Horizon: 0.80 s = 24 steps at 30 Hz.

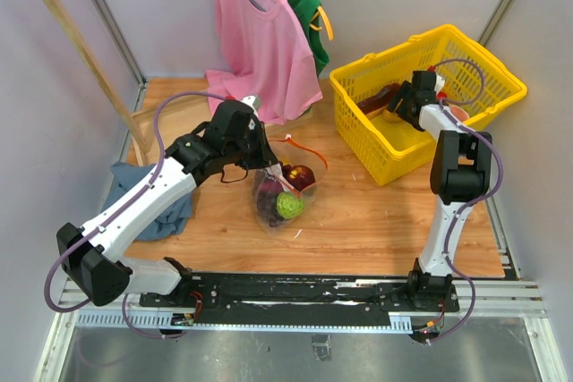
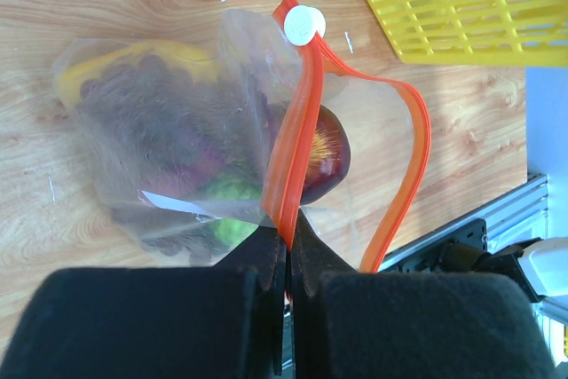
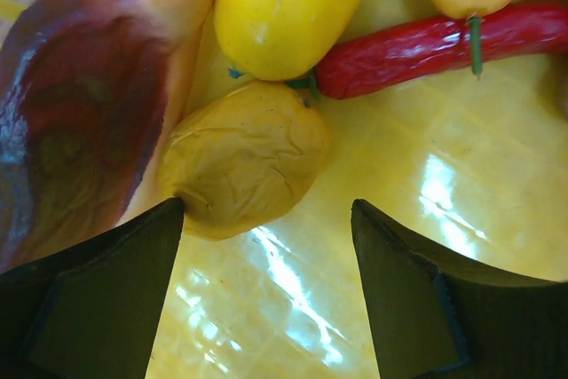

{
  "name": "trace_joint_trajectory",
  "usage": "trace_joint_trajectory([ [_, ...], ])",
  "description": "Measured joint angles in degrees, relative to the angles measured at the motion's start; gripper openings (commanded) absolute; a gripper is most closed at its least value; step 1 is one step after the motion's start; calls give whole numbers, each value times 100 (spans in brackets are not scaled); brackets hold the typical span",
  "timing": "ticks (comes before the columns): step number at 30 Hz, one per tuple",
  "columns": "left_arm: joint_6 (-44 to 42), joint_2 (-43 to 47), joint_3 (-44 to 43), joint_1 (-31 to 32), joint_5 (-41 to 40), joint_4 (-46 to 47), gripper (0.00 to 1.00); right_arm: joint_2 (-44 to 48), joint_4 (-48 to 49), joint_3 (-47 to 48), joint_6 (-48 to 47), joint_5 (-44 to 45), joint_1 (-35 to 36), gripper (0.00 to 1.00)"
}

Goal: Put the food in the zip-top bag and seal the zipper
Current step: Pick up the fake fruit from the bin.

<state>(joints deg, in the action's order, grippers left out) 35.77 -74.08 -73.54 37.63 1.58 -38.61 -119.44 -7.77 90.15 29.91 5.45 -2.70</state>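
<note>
The clear zip-top bag point(image 1: 285, 196) point(image 2: 169, 139) lies on the wooden table with dark grapes point(image 2: 142, 95), a green piece point(image 2: 231, 197) and a dark red fruit point(image 2: 327, 161) inside. Its mouth gapes; the red-orange zipper point(image 2: 297, 144) carries a white tab point(image 2: 302, 24) at the far end. My left gripper point(image 1: 269, 165) point(image 2: 288, 239) is shut on the zipper strip at the bag's near edge. My right gripper point(image 1: 405, 100) point(image 3: 266, 210) stands open inside the yellow basket, its left fingertip touching a wrinkled yellow-brown fruit point(image 3: 244, 157). Beside it lie a yellow fruit point(image 3: 284, 6), a red chili point(image 3: 426, 42) and a dark red piece point(image 3: 80, 104).
The yellow mesh basket point(image 1: 369, 142) point(image 2: 461, 6) stands at the back right. A wooden rack holds a pink shirt point(image 1: 255, 33) and a green one behind it. A blue cloth point(image 1: 170, 207) lies at the left under my left arm.
</note>
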Motion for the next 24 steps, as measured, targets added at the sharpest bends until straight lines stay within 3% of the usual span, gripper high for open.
trace_joint_trajectory([
  [14, 2, 0, 2, 0, -4, -4, 0, -745, 546, 337, 494, -398, -107, 81],
  [17, 2, 0, 2, 0, -4, -7, 0, -743, 660, 299, 577, -442, -146, 75],
  [24, 0, 0, 4, -4, -4, -7, 0, -743, 654, 269, 636, -595, -212, 36],
])
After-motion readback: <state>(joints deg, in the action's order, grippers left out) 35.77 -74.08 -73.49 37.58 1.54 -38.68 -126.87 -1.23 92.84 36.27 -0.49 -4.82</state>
